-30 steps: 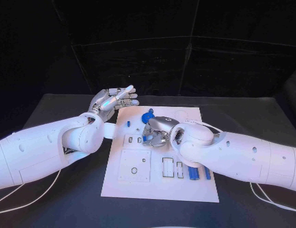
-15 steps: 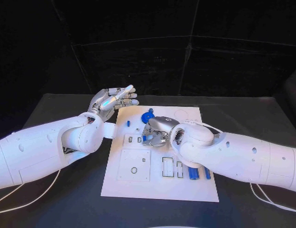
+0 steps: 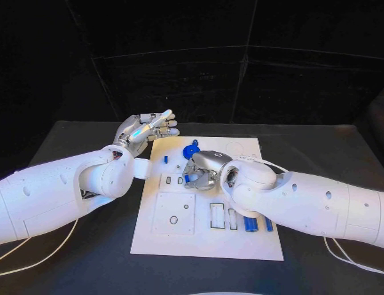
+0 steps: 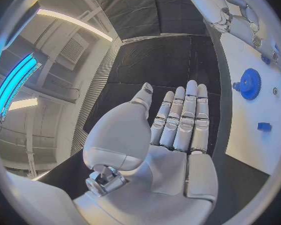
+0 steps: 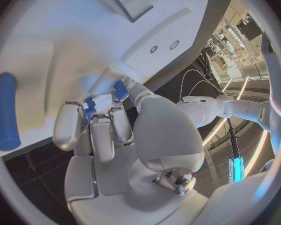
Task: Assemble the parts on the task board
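The task board [image 3: 170,236] lies in the lower middle of the head view. The right hand [image 3: 204,170] is at the centre, curled over the board — it pinches a small blue part [image 5: 120,90]. The left hand [image 3: 146,129] hovers upper left of the board, flat, fingers together, grasping nothing. A blue gear [image 3: 191,151] sits near the board's top edge.

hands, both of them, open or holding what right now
Left hand: open, fingers straight, holding nothing.
Right hand: fingers curled around a small blue part over the board.
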Available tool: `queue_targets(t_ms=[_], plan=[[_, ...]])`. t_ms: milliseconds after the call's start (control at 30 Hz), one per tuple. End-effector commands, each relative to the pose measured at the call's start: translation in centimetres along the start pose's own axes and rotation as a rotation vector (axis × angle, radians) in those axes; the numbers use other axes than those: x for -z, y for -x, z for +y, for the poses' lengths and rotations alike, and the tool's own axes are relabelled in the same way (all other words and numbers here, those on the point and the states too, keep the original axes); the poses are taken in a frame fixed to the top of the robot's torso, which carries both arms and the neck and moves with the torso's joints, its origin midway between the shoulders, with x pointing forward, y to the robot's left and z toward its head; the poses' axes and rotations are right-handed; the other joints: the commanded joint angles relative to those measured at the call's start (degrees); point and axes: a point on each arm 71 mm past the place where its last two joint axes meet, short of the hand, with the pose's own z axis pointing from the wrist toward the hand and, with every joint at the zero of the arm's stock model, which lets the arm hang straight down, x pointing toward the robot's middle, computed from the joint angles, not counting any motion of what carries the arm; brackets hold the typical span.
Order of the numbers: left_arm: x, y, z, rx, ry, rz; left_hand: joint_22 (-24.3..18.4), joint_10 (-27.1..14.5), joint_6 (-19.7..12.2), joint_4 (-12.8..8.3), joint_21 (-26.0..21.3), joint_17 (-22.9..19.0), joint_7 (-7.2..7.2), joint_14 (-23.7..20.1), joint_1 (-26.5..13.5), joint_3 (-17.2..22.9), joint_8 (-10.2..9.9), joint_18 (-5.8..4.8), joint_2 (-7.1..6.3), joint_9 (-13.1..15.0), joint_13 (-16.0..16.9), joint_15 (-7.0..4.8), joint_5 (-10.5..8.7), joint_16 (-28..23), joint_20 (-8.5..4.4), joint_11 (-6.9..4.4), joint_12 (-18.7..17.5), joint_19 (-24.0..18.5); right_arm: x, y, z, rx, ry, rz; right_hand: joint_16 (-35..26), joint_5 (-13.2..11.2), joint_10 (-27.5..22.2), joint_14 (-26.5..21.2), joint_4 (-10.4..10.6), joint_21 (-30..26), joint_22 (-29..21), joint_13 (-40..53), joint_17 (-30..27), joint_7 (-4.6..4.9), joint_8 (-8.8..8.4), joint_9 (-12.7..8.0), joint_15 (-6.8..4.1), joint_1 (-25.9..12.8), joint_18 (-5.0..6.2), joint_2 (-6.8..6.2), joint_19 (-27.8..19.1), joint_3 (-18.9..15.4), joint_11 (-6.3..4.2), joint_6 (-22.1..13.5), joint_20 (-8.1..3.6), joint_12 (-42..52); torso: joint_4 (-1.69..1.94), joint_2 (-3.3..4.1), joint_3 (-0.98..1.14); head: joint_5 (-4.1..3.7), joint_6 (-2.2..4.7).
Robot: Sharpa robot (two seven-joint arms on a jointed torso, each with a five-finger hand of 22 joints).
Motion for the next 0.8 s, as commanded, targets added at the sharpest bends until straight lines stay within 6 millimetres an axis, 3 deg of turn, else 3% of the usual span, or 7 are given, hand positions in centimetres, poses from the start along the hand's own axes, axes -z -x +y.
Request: queue_targets(t_ms=[33,333,467,600,700,800], plan=[[0.0,-0.1,-0.1,0.002,-0.006,0.01,-0.07,0.43,0.24,-0.28,-0.17,0.06,0.12,-0.09,-0.07,-0.05,-0.25,0.85,0.5,0.0,0.0,-0.27,0.2,-0.31,0.01,0.02,-0.25,-0.4,0.0,-0.5,-0.5,0.008,-0.03,0.016,-0.12,0.22,-0.58,4.69,-0.02,-0.25,-0.08,1.24,8.61,0.0,-0.35,0.01,0.53,0.09,-0.48,-0.63,-0.01,-0.45,-0.05,-0.45,0.51,-0.44,0.0,-0.03,-0.02,-0.02,0.01],[-0.1,-0.1,-0.1,0.002,-0.005,0.01,-0.07,0.43,0.24,-0.28,-0.17,0.06,0.12,-0.09,-0.07,-0.05,-0.25,0.85,0.5,0.0,0.0,-0.27,0.2,-0.31,0.01,0.02,-0.25,-0.4,0.0,-0.4,-0.4,0.002,-0.026,0.002,-0.14,0.23,-0.9,4.68,0.06,-0.29,-0.17,0.85,8.58,0.06,-0.45,0.04,0.59,0.03,-0.46,-0.85,-0.06,-0.69,0.02,-0.78,0.58,-0.74,-0.02,0.01,0.01,-0.07,-0.03],[-0.1,-0.1,-0.1,0.002,-0.005,0.011,-0.07,0.43,0.24,-0.28,-0.17,0.06,0.12,-0.09,-0.07,-0.05,-0.25,0.85,0.5,0.0,0.0,-0.27,0.2,-0.31,0.01,0.02,-0.25,-0.4,0.1,-0.2,-0.3,-0.007,-0.017,-0.022,-0.18,-0.21,-1.16,4.66,0.42,-0.34,-0.23,0.59,8.51,0.3,-0.88,0.03,0.79,-0.21,-0.45,-1.55,-0.09,-1.46,0.22,-2.0,0.76,-0.93,-0.01,0.0,-0.01,-0.09,-0.02],[-0.1,0.0,-0.1,0.002,-0.004,0.01,-0.1,0.44,0.25,-0.32,-0.17,0.08,0.12,-0.08,-0.07,-0.06,-0.28,0.84,0.5,-0.01,-0.01,-0.26,0.19,-0.38,0.01,0.02,-0.29,-0.39,0.4,0.3,-0.1,-0.038,0.042,-0.078,-0.16,0.94,-1.12,4.66,2.01,-0.36,-0.23,0.65,8.59,1.24,-2.12,0.02,1.48,-0.51,-0.48,-3.74,-0.07,-5.26,1.05,-6.04,1.34,-0.69,-0.01,-0.03,0.04,-0.13,-0.06],[-0.1,0.1,-0.1,0.0,-0.002,0.009,-0.09,0.9,0.66,-0.47,-0.07,0.22,-0.29,0.28,0.0,0.01,-0.14,0.9,0.6,0.05,0.05,-0.42,0.19,-0.35,-0.08,-0.25,-0.17,-0.16,0.9,0.6,0.1,-0.073,0.12,-0.1,-0.08,1.0,-1.03,4.7,2.55,-0.26,0.02,0.82,8.8,1.31,-1.97,0.1,1.64,0.63,-0.5,-3.59,0.04,-6.9,1.21,-7.21,1.57,-0.44,-0.04,-0.05,0.08,-0.14,-0.06],[-0.1,0.3,0.0,-0.015,0.002,0.013,0.38,2.35,1.85,-0.64,1.26,1.09,-1.09,3.09,-0.11,0.02,0.15,0.93,0.76,0.08,0.11,-1.39,0.2,0.68,-0.98,-1.03,-0.04,2.25,1.9,1.0,0.3,-0.113,0.213,-0.126,-0.06,1.08,-0.97,4.71,2.7,-0.2,0.12,0.91,8.85,1.14,-1.72,0.14,1.56,1.63,-0.5,-3.39,0.08,-7.93,1.07,-7.98,1.56,-0.29,-0.09,-0.1,0.05,-0.07,0.0]])
